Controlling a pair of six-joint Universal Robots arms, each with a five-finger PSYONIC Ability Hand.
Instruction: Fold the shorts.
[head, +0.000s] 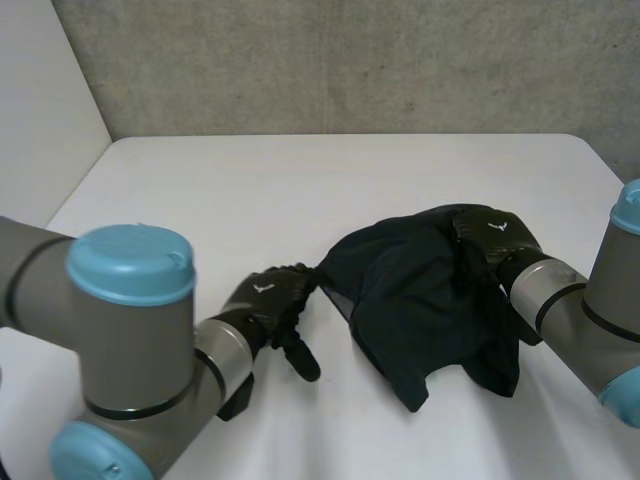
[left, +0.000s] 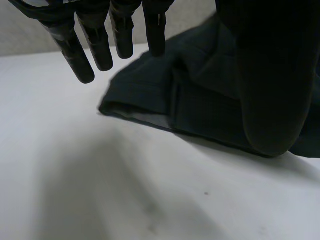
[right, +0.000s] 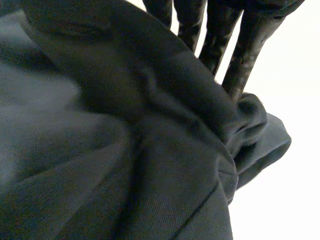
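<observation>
Crumpled black fabric shorts (head: 430, 300) lie on a white table (head: 250, 190). The left robot hand (head: 267, 298) is beside their edge, fingers straight and apart. The right robot hand (head: 497, 232) is at their far edge; I cannot tell its grip.

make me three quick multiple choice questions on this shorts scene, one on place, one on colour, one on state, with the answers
1. Where is the right hand?
A) raised high above everything
B) off the cloth entirely
C) on the right part of the shorts

2. What colour are the shorts?
A) dark, near black
B) red
C) white

3. How do the shorts lie?
A) folded into a neat flat square
B) bunched and wrinkled on the table
C) lifted clear into the air

Answers:
1 C: the head view shows it at the cloth's right side.
2 A: the fabric is dark against the white table.
3 B: ridges and folds run across the cloth, which lies in a heap between the hands, with the left hand at its left edge.
</observation>
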